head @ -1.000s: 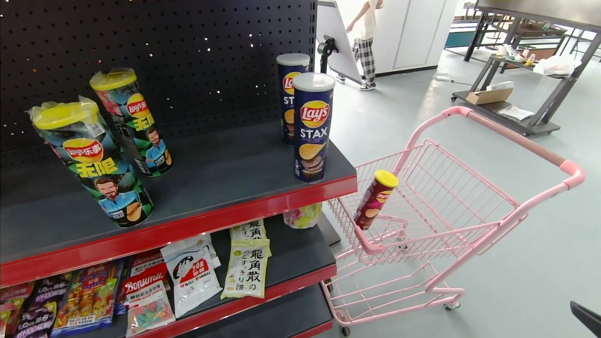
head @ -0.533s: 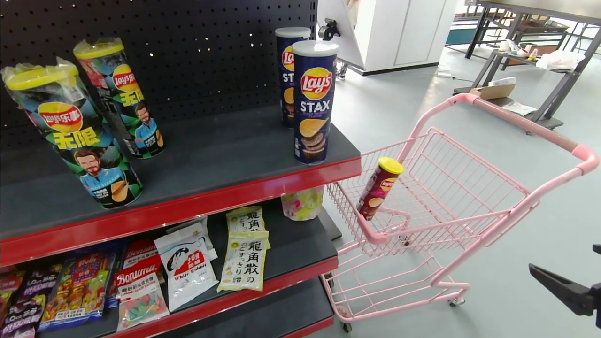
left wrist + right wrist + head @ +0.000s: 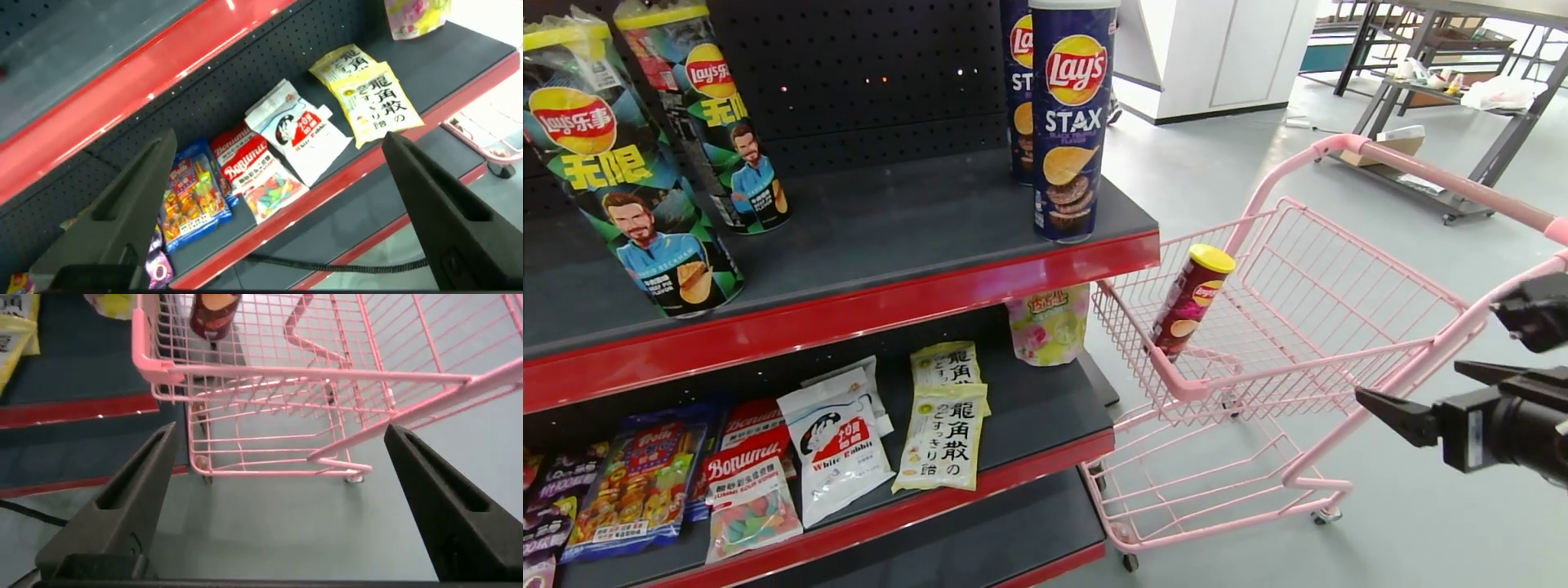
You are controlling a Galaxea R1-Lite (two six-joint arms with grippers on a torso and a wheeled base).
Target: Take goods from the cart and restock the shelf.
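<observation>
Right gripper [image 3: 1409,382] has come up beside the cart [image 3: 1339,147], wide open and holding nothing. Can [image 3: 1191,302] leans in the cart's corner by the shelf, lid up, across the basket on the gripper's left. Right arm looks nearer.

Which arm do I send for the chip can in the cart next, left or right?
Right, likely. The right gripper is open beside the cart, with the chip can ahead in its wrist view. The left gripper, also open, faces the snack bags on the lower shelf.
</observation>
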